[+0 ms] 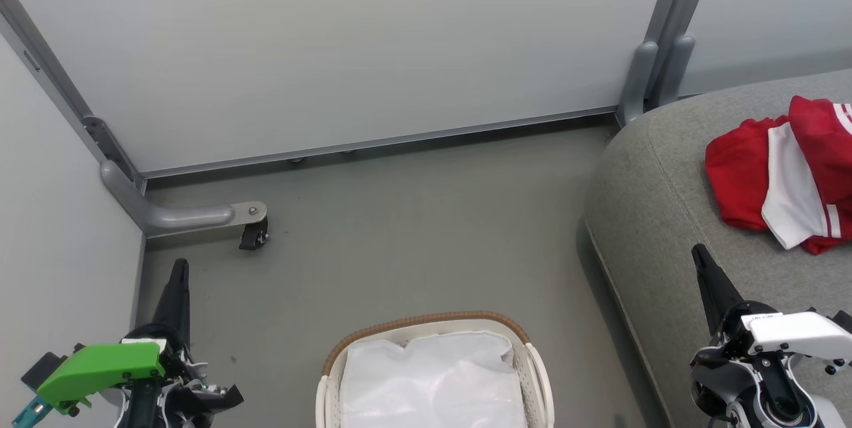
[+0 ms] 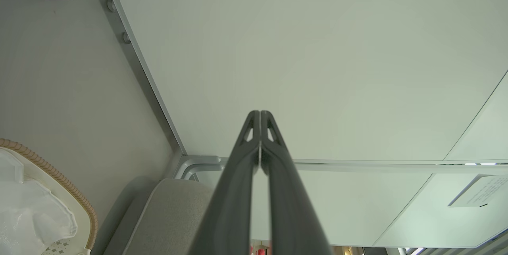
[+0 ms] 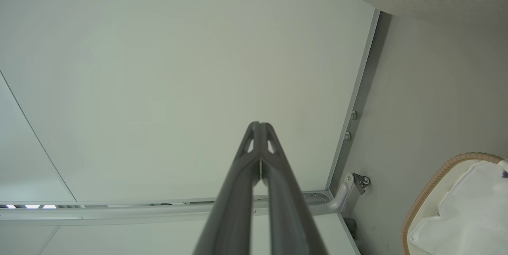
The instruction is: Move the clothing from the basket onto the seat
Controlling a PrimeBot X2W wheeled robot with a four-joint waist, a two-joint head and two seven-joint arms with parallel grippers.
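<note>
The clothing is laid heaped on the grey seat, well apart from the basket, where the white liner is exposed. The left fingers and right fingers are pressed shut, empty, and parked either side, the transfer being judged complete.

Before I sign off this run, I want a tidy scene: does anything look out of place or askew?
Nothing looks spilled or damaged. The clothing lies crumpled on the seat; the basket stands upright, its liner rumpled.
</note>
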